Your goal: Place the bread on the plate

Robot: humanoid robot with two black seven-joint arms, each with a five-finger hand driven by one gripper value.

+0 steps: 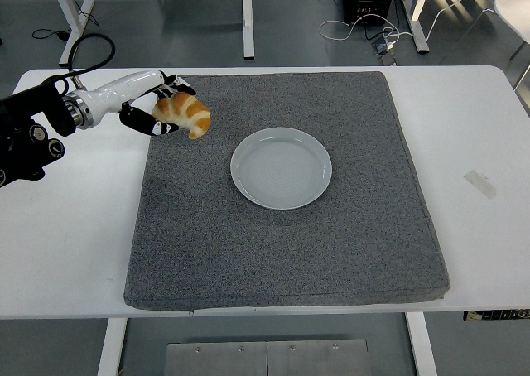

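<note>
White worktop (66, 252) carries a large grey felt-like mat (281, 243), square in outline, covering most of its middle. Beyond the far edge, grey flooring, white desk legs and a tangle of cables are visible.

Left hand (157, 107), black-and-white at the end of a white forearm, enters from the left edge and sits over the mat's far-left corner. Its fingers (157, 128) are clamped around a golden-brown croissant-shaped piece of bread (185, 113), gripping it at its left side. The bread is clear of the mat.

A round pale grey ceramic plate (281, 168) lies flat near the mat's centre, to the right of the bread and apart from it.

A small strip of clear tape (481, 183) lies on the worktop's right side.
</note>
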